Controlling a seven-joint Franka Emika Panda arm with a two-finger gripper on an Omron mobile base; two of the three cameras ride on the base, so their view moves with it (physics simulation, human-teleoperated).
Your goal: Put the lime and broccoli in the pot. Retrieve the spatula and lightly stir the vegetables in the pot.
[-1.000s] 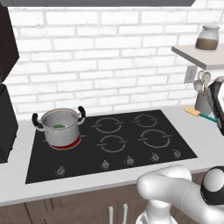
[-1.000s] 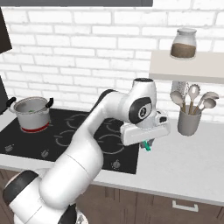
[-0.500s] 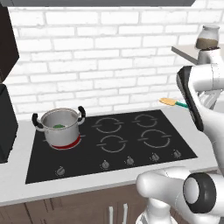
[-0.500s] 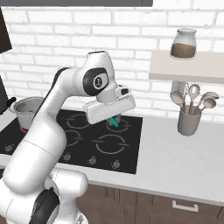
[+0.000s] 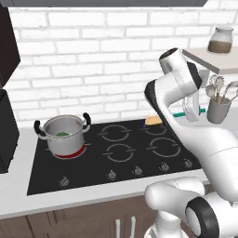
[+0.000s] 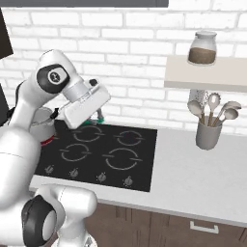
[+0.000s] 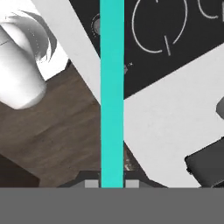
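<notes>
The steel pot (image 5: 62,135) stands on the cooktop's front-left burner, which glows red; the arm partly covers the pot (image 6: 40,126) in the right base view. A bit of dark green (image 5: 62,134) lies inside it; whether that is the broccoli or the lime I cannot tell. My gripper (image 5: 188,113) is shut on the teal handle of the spatula (image 5: 153,121), whose tan blade hangs over the cooktop's back right burner. In the hand view the spatula's handle (image 7: 112,87) runs straight up from between my gripper's tips (image 7: 112,183). The hand (image 6: 87,105) hovers over the cooktop's right half.
A grey utensil cup (image 5: 218,109) with several spoons stands on the counter right of the black cooktop (image 5: 93,172), also the cup (image 6: 208,137). A shelf (image 6: 212,77) above it carries a glass jar (image 6: 202,48). A dark appliance (image 5: 7,130) stands at the far left.
The arm has swung left from the utensil cup to above the cooktop, carrying the spatula toward the pot. The pot has not moved.
</notes>
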